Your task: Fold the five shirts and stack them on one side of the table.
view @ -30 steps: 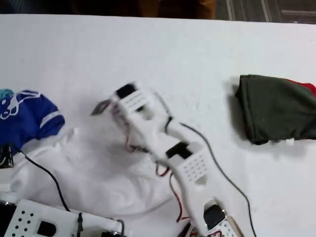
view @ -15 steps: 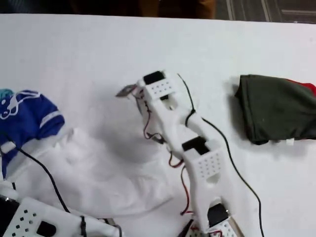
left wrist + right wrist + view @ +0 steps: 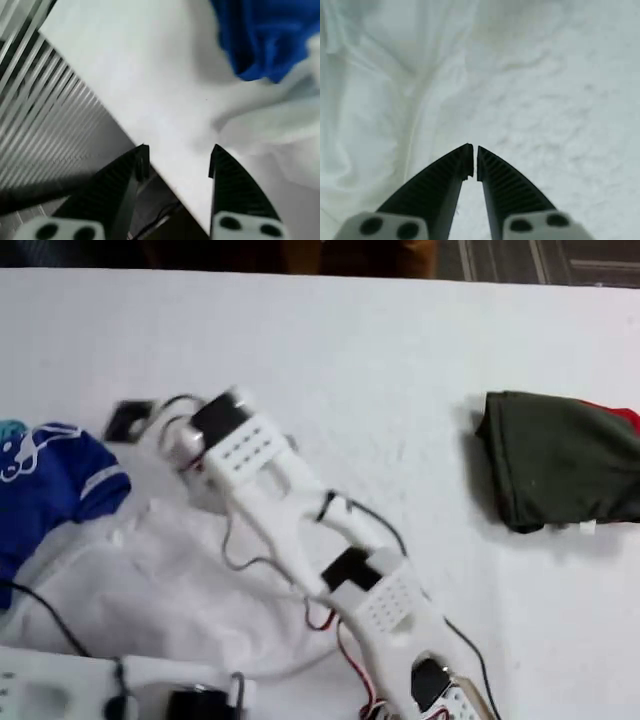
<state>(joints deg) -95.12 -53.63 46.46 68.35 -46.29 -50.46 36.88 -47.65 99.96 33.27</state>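
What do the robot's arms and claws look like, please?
The right arm is white plastic with hole-dotted panels, black motor blocks and loose black and red cables. The left claw and right claw each have two black, ribbed, tapering fingers on white bases with round holes.

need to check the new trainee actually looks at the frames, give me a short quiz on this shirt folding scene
1. True or false: the left arm's tool is shut.
2. Which shirt lies folded at the right side of the white table?
A. a pink striped shirt
B. the dark green folded cotton shirt
C. a yellow hooded shirt
3. Fill in: the right arm's tool is ____ (open or shut).

Key: 1 false, its fingers stand well apart; 2 B; 3 shut.
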